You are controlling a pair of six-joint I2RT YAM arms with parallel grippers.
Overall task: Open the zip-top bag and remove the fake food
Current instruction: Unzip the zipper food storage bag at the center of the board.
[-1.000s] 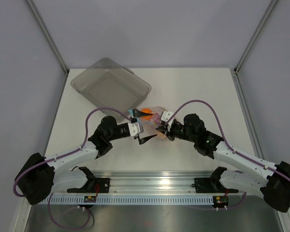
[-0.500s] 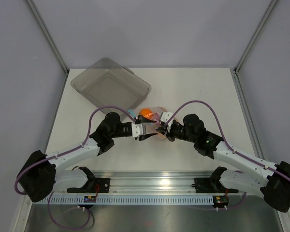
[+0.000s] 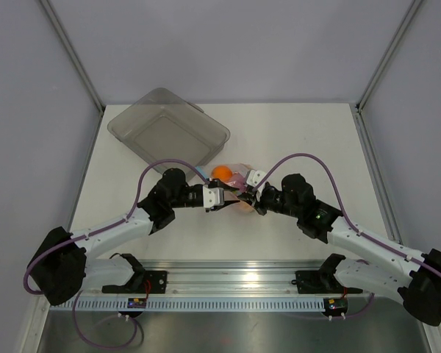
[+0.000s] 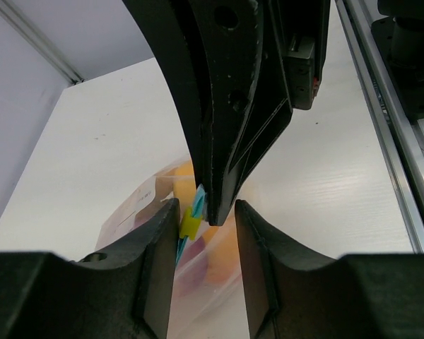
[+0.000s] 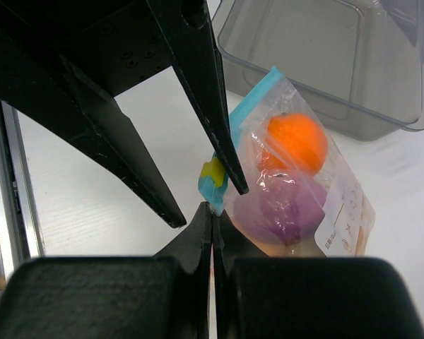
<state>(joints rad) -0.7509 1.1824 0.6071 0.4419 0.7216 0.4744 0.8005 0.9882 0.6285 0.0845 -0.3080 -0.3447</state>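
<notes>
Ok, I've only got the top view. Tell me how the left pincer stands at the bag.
Observer: In the left wrist view, the left pincer straddles the yellow slider on the zip strip of the bag, with its jaws apart and not clamped.
Operator: Now report the right pincer.
Observer: The right pincer is shut on the bag's corner, just beside that slider.
Operator: Give me the contents.
Observer: A purple piece lies inside, right against the orange ball.
</notes>
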